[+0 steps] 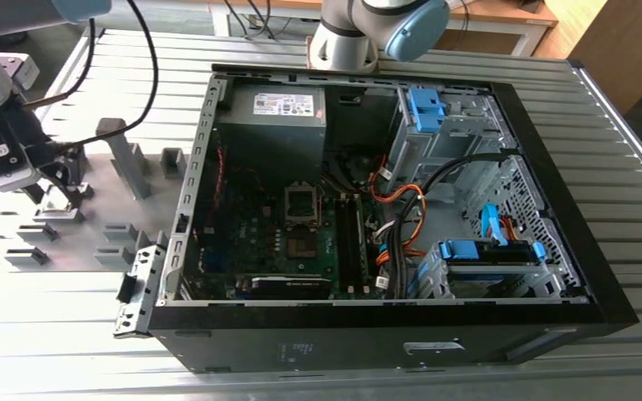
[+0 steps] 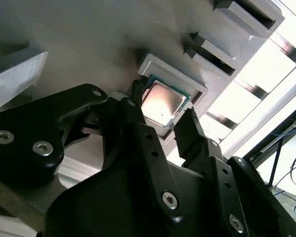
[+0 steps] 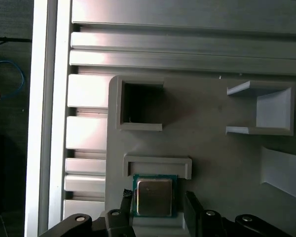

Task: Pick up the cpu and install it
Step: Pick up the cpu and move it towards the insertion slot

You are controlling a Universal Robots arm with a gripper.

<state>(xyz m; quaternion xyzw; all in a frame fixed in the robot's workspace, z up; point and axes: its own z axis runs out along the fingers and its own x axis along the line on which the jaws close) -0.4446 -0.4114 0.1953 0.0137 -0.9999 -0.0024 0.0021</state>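
The task looks only begun: the cpu [image 3: 154, 196] lies unlifted in its grey holder [image 3: 158, 163] at the exterior view's left, the gripper [image 2: 164, 114] open astride it, far from the motherboard socket [image 1: 302, 203].

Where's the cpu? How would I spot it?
Find the big open computer case, then look to the exterior view's left at the grey plate of holder blocks. The claw hangs over one block, and the cpu lies in it. It's the only shiny silver square with a green edge.
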